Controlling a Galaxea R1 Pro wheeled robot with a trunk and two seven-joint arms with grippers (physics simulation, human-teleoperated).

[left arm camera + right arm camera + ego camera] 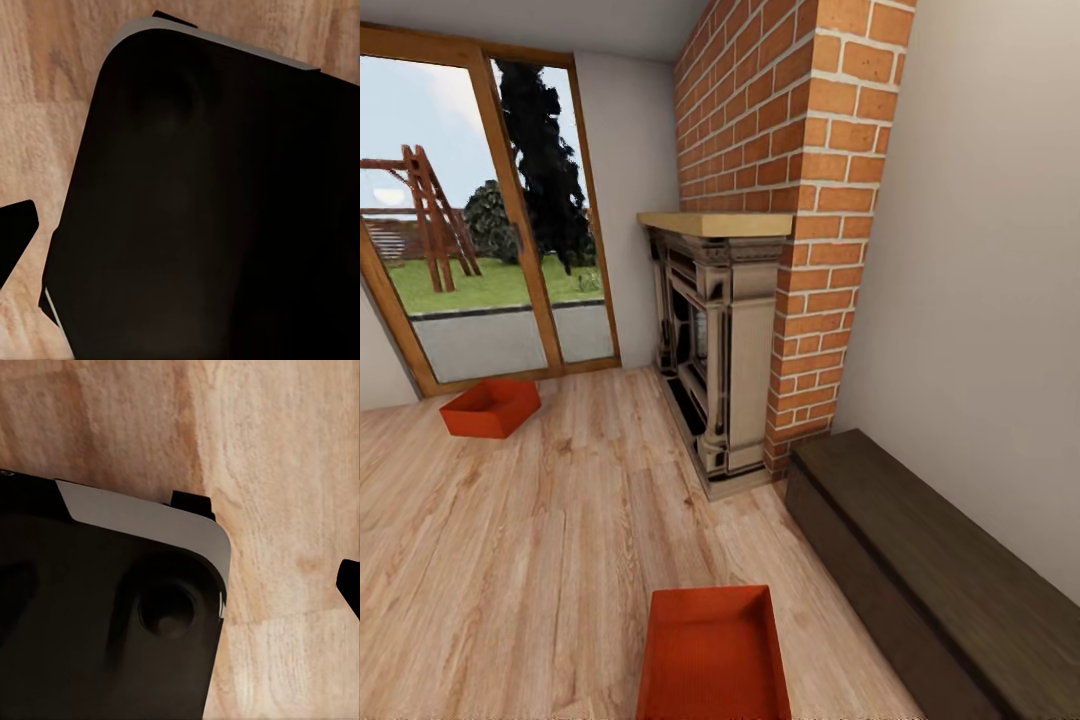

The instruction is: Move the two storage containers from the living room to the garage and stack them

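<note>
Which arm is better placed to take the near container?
Neither clearly. The near storage container lies centred just ahead on the wood floor, so both arms together seem best. The other container sits far left by the garden doors.

Near storage container (715, 655) cut off by the head view's bottom edge, near wall unseen. Dark wooden bench (940, 575) clipped at right and bottom edges. Brick chimney (790, 150) running out past the top edge. Glass garden doors (490, 220) cropped at left. Swing frame (430, 215) outside partly behind the door frame. Black robot base (210, 202) hiding most wood-plank floor (277, 472) in the left wrist view, only part of it in the right. Grippers' state: both open and empty.
</note>
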